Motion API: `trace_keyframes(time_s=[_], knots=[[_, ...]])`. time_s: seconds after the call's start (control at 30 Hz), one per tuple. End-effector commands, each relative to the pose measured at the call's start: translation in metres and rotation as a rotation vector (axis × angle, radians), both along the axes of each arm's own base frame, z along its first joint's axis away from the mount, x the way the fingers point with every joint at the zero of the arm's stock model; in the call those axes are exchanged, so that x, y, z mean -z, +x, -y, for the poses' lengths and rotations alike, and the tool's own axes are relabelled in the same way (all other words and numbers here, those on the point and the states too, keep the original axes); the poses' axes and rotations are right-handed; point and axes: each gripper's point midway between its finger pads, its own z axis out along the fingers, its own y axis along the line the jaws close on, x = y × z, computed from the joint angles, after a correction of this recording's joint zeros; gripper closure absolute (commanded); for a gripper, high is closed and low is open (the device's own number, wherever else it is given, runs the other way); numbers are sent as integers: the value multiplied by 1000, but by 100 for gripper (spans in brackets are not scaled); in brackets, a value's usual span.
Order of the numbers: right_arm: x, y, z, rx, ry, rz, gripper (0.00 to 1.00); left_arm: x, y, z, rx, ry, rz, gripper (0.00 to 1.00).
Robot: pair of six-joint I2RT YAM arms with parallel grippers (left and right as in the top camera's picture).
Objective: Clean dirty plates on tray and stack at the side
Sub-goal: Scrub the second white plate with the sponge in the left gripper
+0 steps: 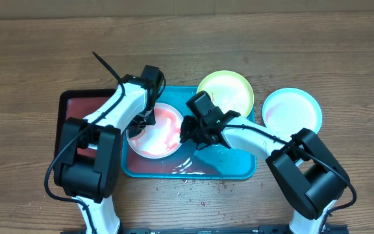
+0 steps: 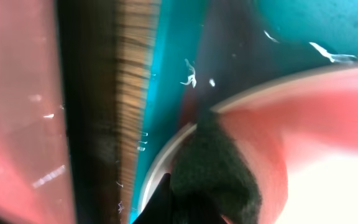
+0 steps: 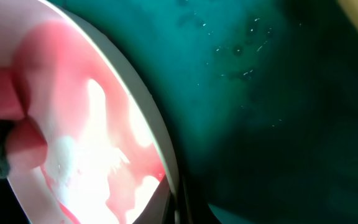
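Observation:
The cream plate [image 1: 156, 133], smeared with red sauce, lies on the left part of the turquoise tray [image 1: 226, 166]. My left gripper [image 1: 143, 121] is shut on a dark scrub pad [image 2: 219, 168] pressed on the plate's left rim [image 2: 166, 155]. My right gripper [image 1: 188, 130] is shut on the plate's right rim [image 3: 151, 118], one finger on each side [image 3: 180, 202]. The yellow-green plate [image 1: 226, 91] overlaps the tray's far right edge. The light blue plate [image 1: 292, 109] lies on the table to the right of the tray, with a faint pink smear.
A black-rimmed dark red tray [image 1: 76, 104] sits left of the turquoise tray, with a strip of wood table [image 2: 132, 93] between them. Water and small crumbs lie on the tray floor [image 1: 190, 166] and on the table in front [image 1: 203, 188].

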Motion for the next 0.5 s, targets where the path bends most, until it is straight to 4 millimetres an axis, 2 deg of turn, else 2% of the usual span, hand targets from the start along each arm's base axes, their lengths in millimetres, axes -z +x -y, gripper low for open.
trace_keyframes(time_s=[0.0, 0.03, 0.07, 0.1, 0.17, 0.33, 0.4, 0.47], knots=[[9, 1, 9, 15, -31, -14, 96, 16, -28, 62, 276, -408, -200, 96], [9, 1, 9, 15, -31, -14, 96, 12, -36, 85, 365, -558, -231, 96], [9, 1, 9, 15, -31, -14, 96, -3, -50, 123, 510, -815, -253, 96], [9, 1, 9, 15, -31, -14, 96, -12, -54, 136, 568, -915, -248, 96], [9, 1, 9, 15, -31, -14, 96, -22, -55, 151, 622, -1021, -223, 96], [9, 1, 9, 15, -31, -14, 96, -19, -34, 155, 656, -1006, -129, 96], [9, 1, 9, 15, -31, -15, 95, -10, -15, 147, 615, -911, -76, 96], [9, 1, 8, 2, -30, -11, 90, 2, 6, 128, 498, -766, -25, 96]])
